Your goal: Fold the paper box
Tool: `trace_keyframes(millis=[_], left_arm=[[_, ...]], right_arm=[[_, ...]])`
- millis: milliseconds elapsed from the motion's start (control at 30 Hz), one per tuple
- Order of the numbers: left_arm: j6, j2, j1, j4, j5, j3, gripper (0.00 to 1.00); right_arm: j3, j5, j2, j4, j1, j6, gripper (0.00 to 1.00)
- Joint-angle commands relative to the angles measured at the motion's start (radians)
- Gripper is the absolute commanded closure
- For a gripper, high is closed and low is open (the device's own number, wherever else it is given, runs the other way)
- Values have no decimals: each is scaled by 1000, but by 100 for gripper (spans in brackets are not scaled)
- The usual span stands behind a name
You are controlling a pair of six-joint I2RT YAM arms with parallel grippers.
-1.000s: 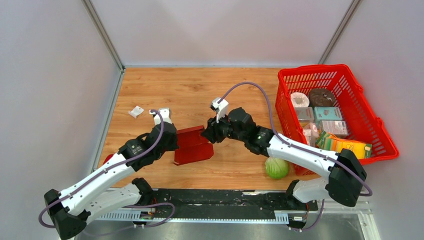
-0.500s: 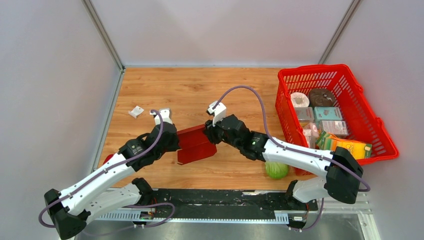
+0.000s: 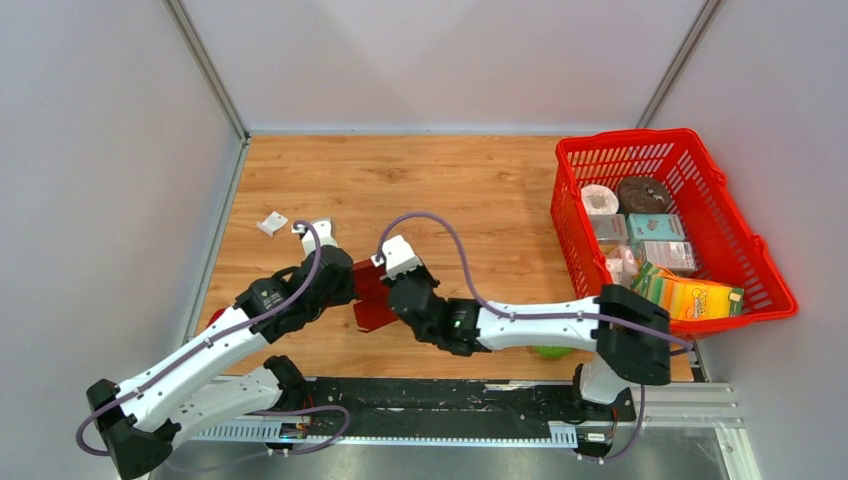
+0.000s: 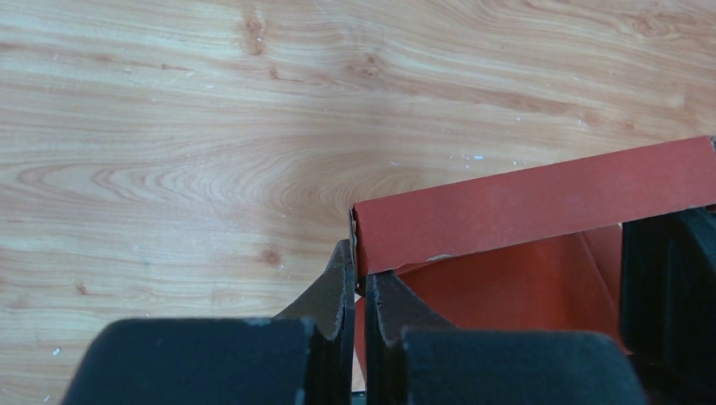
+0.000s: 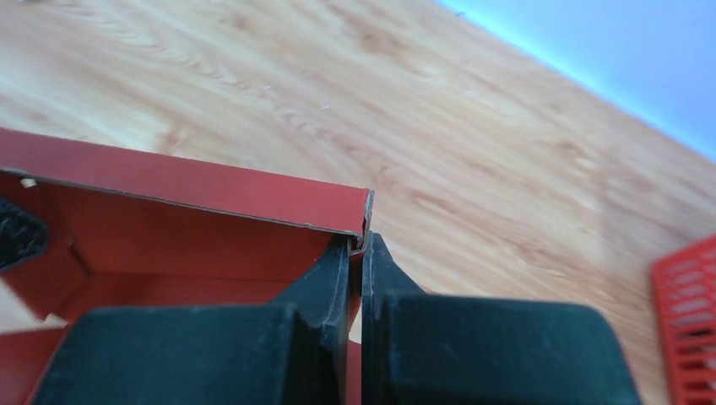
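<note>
A wooden table (image 3: 480, 180) fills the scene, seen from above. A bright red mesh basket (image 3: 625, 137) stands at its right edge, packed with groceries. Two white and black robot arms reach in from the near edge and meet left of the table's centre. Between them is the paper box (image 3: 371, 305), a dark red cardboard blank with one wall folded upright, well apart from the basket. The left gripper (image 4: 360, 274) has its fingers pressed almost together, pinching the corner of that raised wall. The right gripper (image 5: 359, 253) is likewise closed tight on another corner of the thin cardboard. A small white object (image 3: 271, 222) lies on the wood near the left edge.
</note>
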State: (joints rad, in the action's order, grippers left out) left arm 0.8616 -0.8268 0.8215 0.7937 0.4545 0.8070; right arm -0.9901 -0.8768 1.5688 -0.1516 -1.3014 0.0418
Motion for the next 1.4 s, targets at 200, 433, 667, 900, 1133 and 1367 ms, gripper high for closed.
trace_keyframes(millis=[200, 433, 667, 900, 1133, 1367], left_arm=[[88, -15, 2, -85, -39, 70, 100], [59, 37, 2, -53, 27, 35, 100], [16, 20, 2, -5, 87, 49, 100], [-4, 6, 2, 27, 110, 69, 100], [-3, 20, 4, 42, 110, 80, 100], [4, 23, 4, 36, 99, 75, 100]], right_arm=[[-19, -351, 116, -351, -64, -290, 100], [-7, 53, -121, 85, -6, -5, 75], [-73, 494, -297, 443, 54, 105, 33], [-96, 500, -273, 445, 103, 67, 37], [-150, 449, -167, 396, 100, 56, 52], [-188, 340, -101, 376, 100, 82, 63]])
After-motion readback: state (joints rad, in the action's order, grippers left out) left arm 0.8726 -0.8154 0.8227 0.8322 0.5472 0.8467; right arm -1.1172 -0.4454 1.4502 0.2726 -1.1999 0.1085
